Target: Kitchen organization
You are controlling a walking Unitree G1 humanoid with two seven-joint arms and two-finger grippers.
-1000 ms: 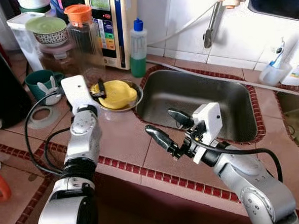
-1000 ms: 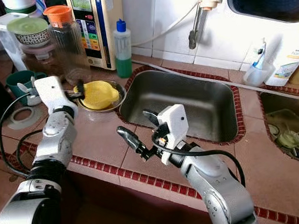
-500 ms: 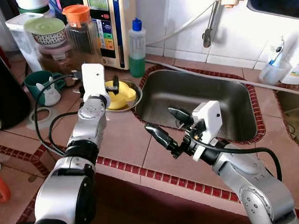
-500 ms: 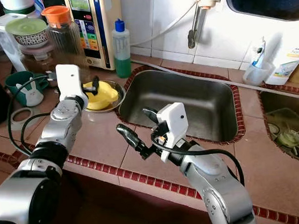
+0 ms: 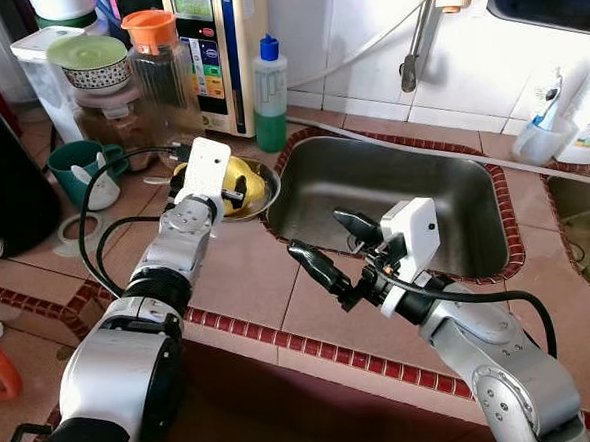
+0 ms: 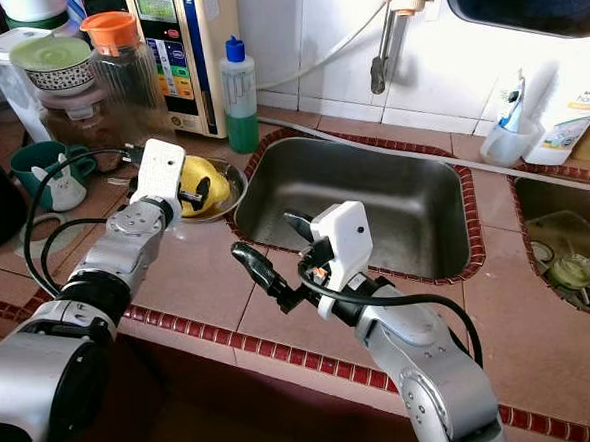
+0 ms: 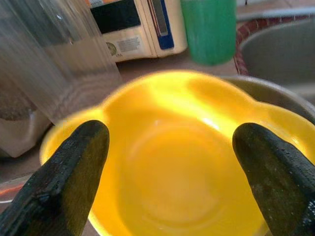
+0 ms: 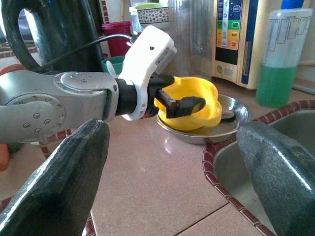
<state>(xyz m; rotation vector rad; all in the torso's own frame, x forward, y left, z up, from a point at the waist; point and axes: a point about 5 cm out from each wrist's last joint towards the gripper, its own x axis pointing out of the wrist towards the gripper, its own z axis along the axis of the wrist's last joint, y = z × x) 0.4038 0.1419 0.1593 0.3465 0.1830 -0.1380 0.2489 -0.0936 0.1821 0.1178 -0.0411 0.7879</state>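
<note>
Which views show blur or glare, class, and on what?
Left wrist view: the yellow bowl glows overexposed and soft, the green bottle behind is blurred. Right wrist view: the right hand's fingers catch some glare. Right eye view: bright glare on the wall tiles.

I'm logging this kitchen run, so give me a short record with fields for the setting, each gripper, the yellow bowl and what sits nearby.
setting: tiled counter beside a steel sink
left gripper: open, fingers in front of the yellow bowl
right gripper: open, hovering over the sink's near edge
yellow bowl: tilted, resting in a metal dish
nearby: green soap bottle, orange-lidded jar, teal mug
</note>
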